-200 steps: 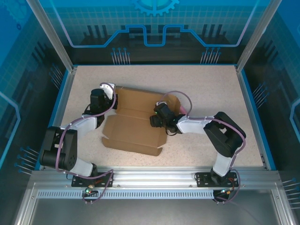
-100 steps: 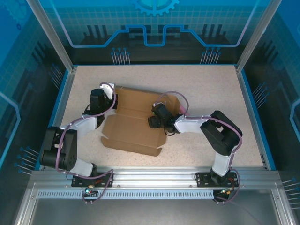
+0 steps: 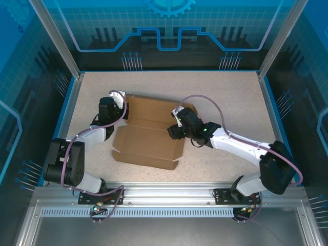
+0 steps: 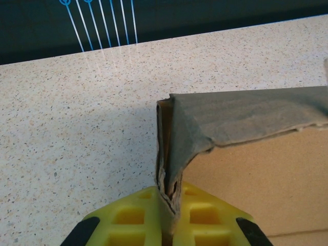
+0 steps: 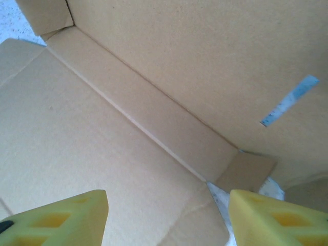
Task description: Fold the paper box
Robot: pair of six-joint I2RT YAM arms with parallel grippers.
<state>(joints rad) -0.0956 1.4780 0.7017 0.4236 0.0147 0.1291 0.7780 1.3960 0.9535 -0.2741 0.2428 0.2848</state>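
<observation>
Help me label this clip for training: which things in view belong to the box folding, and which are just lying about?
Part of the job:
paper box
left pincer, shut on the box's corner flap
right pincer, open above the box's inside

Just there, fixtures rather than loose items:
speckled table
aluminium front rail
blue enclosure walls

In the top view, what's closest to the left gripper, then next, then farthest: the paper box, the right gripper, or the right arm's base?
1. paper box, pinched at its far-left corner by the left gripper.
2. right gripper, over the box's right side.
3. right arm's base, at the near right.
</observation>
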